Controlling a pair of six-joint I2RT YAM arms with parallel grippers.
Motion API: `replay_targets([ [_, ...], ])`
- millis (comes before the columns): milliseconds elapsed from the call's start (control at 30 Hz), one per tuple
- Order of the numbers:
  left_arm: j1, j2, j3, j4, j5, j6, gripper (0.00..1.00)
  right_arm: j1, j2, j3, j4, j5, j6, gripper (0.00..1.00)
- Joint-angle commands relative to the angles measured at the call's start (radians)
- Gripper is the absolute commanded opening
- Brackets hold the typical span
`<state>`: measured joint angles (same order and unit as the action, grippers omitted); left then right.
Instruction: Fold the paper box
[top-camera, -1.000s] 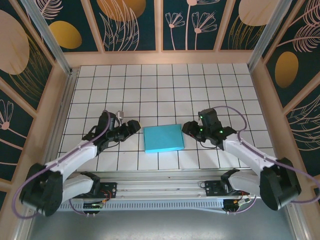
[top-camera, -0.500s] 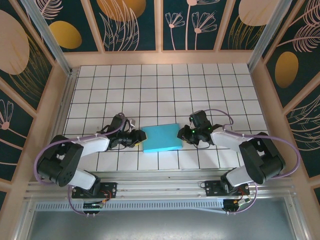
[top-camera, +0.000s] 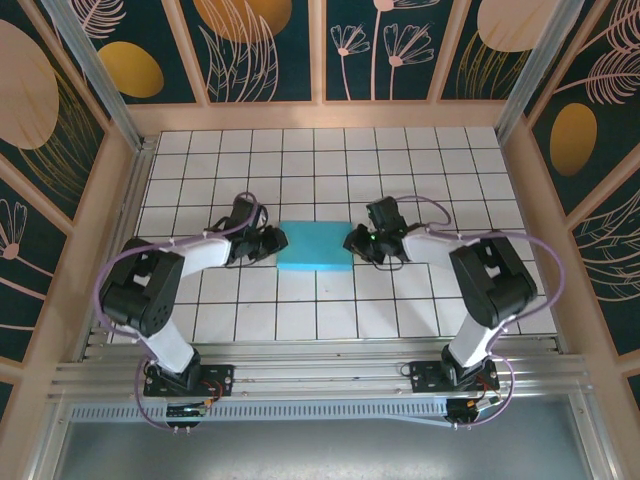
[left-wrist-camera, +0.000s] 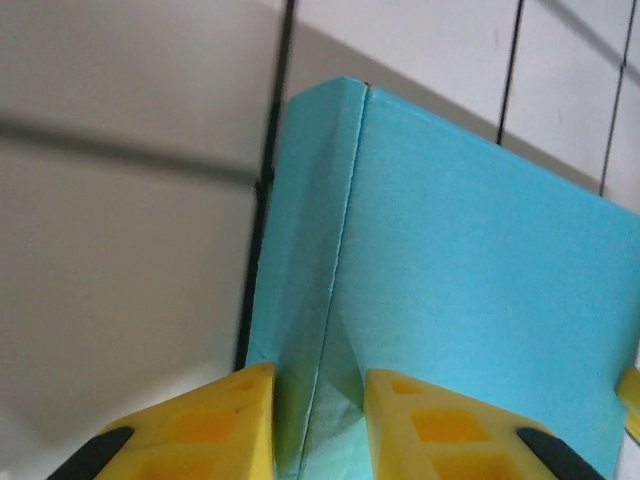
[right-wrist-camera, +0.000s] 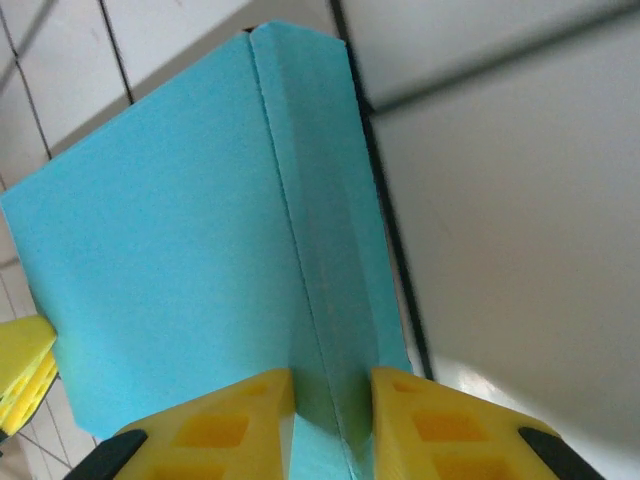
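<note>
The paper box (top-camera: 315, 247) lies flat on the tiled floor (top-camera: 320, 170), near its middle and ahead of the arm bases. The left gripper (top-camera: 272, 241) sits at the box's left end and the right gripper (top-camera: 353, 243) at its right end, each with an end wall between its fingers.

In the left gripper (left-wrist-camera: 318, 405) the paper box (left-wrist-camera: 480, 270) runs off the lower edge; the floor (left-wrist-camera: 120, 250) left of that claw is blurred. Left of the right gripper (right-wrist-camera: 332, 410), a yellow piece (right-wrist-camera: 22, 365) is clipped.
</note>
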<state>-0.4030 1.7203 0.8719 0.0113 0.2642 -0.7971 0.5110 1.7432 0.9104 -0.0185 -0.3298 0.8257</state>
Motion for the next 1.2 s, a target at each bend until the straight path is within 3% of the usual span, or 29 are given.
replay_targets([
  [0, 0.004, 0.079, 0.144, 0.052, 0.102, 0.062, 0.27, -0.002, 0.138, 0.158, 0.160, -0.098, 0.015, 0.26],
  [367, 0.111, 0.381, 0.546, 0.009, 0.096, 0.130, 0.26, -0.066, 0.541, 0.753, 0.022, -0.073, -0.054, 0.27],
  [533, 0.122, 0.500, 0.696, -0.002, 0.104, 0.127, 0.27, -0.099, 0.640, 0.910, -0.044, -0.054, -0.070, 0.29],
  [767, 0.150, 0.634, 0.809, -0.043, 0.086, 0.140, 0.37, -0.111, 0.640, 0.862, -0.057, -0.028, -0.073, 0.36],
  [1000, 0.159, 0.606, 0.829, -0.060, 0.085, 0.178, 0.50, -0.120, 0.549, 0.814, -0.055, 0.012, -0.093, 0.44],
  [1067, 0.159, 0.569, 0.825, -0.073, 0.073, 0.191, 0.54, -0.127, 0.520, 0.837, -0.082, 0.029, -0.118, 0.49],
  [1167, 0.158, 0.505, 0.803, -0.095, 0.046, 0.211, 0.61, -0.140, 0.469, 0.873, -0.131, 0.052, -0.175, 0.66],
])
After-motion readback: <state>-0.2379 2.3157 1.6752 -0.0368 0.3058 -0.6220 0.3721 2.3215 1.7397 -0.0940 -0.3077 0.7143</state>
